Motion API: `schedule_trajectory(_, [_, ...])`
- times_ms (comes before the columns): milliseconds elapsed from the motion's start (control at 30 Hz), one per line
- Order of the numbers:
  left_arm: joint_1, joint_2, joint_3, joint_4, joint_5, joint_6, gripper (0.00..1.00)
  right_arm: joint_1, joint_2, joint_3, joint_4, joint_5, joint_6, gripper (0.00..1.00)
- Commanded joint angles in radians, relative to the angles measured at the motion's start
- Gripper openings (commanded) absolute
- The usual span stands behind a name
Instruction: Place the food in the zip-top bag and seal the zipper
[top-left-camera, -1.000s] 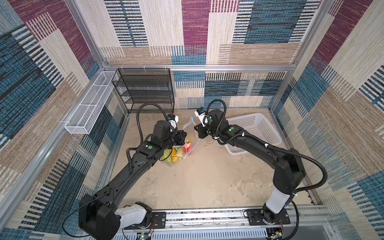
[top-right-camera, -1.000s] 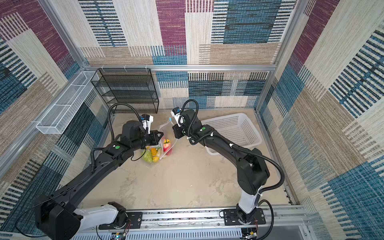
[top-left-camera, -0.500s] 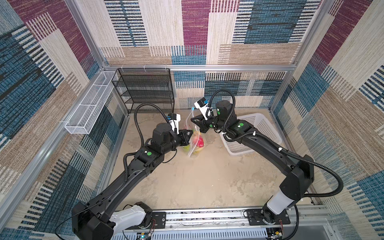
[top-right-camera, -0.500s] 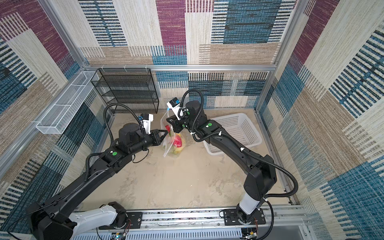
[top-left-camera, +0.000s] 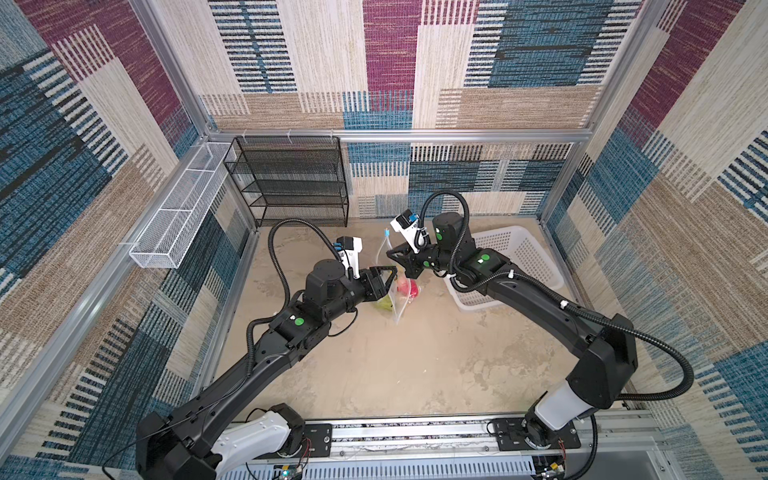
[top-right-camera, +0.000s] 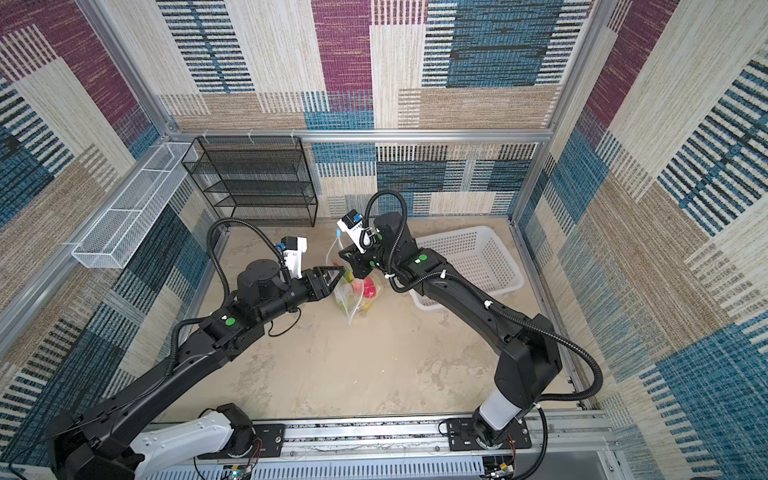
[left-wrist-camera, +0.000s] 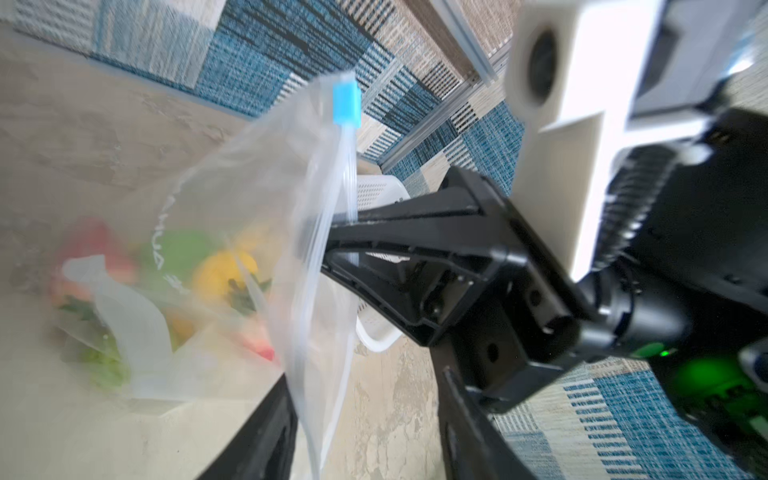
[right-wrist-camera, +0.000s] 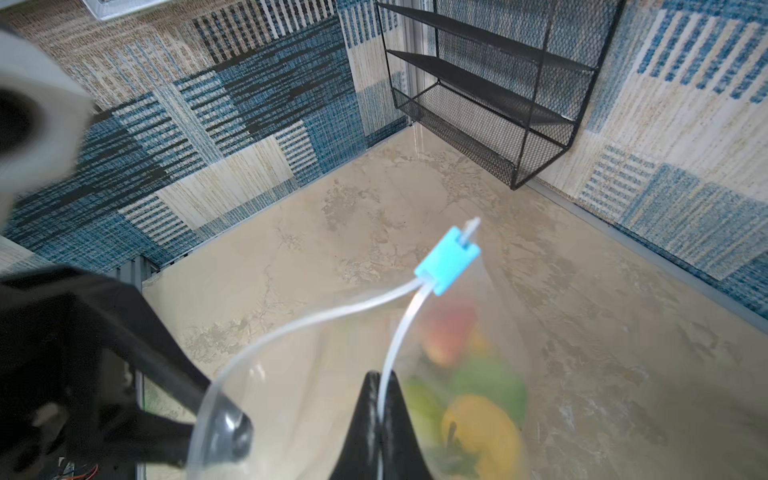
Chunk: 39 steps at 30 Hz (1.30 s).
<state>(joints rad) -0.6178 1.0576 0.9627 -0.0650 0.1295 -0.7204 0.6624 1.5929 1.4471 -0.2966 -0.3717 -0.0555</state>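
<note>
Bag position: we find the zip-top bag (top-right-camera: 348, 300) hanging at mid-table (top-left-camera: 395, 365), toward the far side and just left of the white basket (top-left-camera: 519, 257). The food (right-wrist-camera: 482, 424) sits in its lower part: red, green and yellow pieces, blurred through the plastic. The zipper (right-wrist-camera: 316, 320) is unsealed. Its two strips part from the blue slider (right-wrist-camera: 446, 266), which stands at the raised far end of the mouth. The right fingers (right-wrist-camera: 365, 415) are pressed together on one zipper strip. The left fingers (left-wrist-camera: 266, 432) stand apart, with the bag's edge hanging between them.
</note>
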Motion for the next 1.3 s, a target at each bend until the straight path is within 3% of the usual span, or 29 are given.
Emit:
schedule_trajectory(0, [0.043, -0.033, 0.031, -0.02, -0.045, 0.098, 0.6, 0.0, -0.03, -0.023, 0.011, 0.03, -0.045, 0.0])
schedule_trajectory(233, [0.174, -0.002, 0.037, 0.027, 0.008, 0.102, 0.59, -0.001, -0.054, -0.055, 0.007, 0.03, -0.089, 0.0])
schedule_trajectory(500, [0.159, 0.06, -0.093, 0.194, 0.153, -0.016, 0.27, -0.006, -0.023, -0.058, 0.049, -0.027, -0.021, 0.0])
schedule_trajectory(733, [0.101, 0.097, -0.152, 0.278, 0.13, -0.037, 0.25, -0.006, -0.025, -0.083, 0.086, -0.063, 0.038, 0.03])
schedule_trajectory(800, [0.088, 0.118, -0.149, 0.296, 0.126, -0.035, 0.25, -0.006, -0.024, -0.088, 0.089, -0.085, 0.051, 0.09])
schedule_trajectory(933, [0.069, 0.16, -0.139, 0.326, 0.125, -0.042, 0.23, -0.006, -0.028, -0.1, 0.097, -0.099, 0.075, 0.35])
schedule_trajectory(1267, [0.054, 0.186, -0.143, 0.361, 0.11, -0.045, 0.22, -0.007, -0.065, -0.105, 0.117, -0.094, 0.109, 0.65])
